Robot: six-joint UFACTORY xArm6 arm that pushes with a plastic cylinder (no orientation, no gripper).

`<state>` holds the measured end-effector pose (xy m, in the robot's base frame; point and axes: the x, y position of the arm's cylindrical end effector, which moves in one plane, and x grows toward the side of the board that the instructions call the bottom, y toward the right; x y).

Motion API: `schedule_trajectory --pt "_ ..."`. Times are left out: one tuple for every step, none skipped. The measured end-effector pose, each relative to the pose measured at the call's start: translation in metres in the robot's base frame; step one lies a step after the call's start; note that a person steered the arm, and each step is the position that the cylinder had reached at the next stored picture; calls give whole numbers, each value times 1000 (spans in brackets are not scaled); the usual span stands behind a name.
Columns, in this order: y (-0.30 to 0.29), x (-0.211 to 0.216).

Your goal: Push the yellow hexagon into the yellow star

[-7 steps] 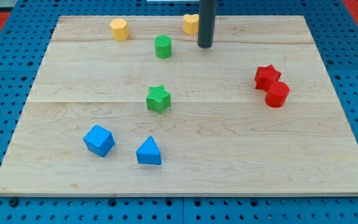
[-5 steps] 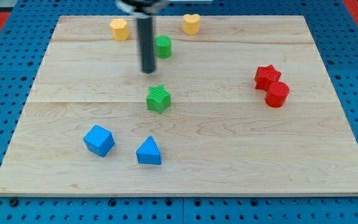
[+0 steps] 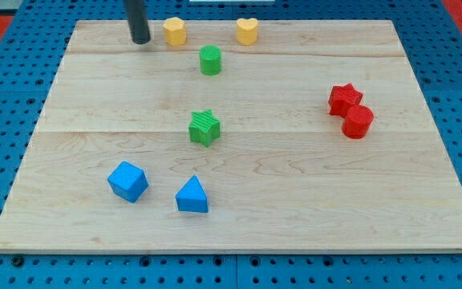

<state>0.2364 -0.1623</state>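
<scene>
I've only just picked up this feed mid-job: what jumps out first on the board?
My tip stands at the view's top left, just left of the yellow hexagon, with the yellow star farther right along the same top edge. At the right, a red star and red cylinder sit touching. Two blue blocks, a cube and a triangle, lie near the bottom left.

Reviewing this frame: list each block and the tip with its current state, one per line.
my tip: on the board, left of the yellow hexagon, small gap showing
yellow hexagon: near top edge, apart from the yellow star
yellow star: top edge, untouched
green cylinder: upright, alone
green star: mid-board, alone
red star: touching red cylinder
red cylinder: upright
blue cube: alone
blue triangle: alone
</scene>
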Motion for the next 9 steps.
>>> schedule_trajectory --pt "57 -20" --pt "36 -28" --pt "97 -41" --pt "136 -29" --pt "52 -27" --pt "30 25" --pt "69 80" --pt "137 102" --pt "188 144"
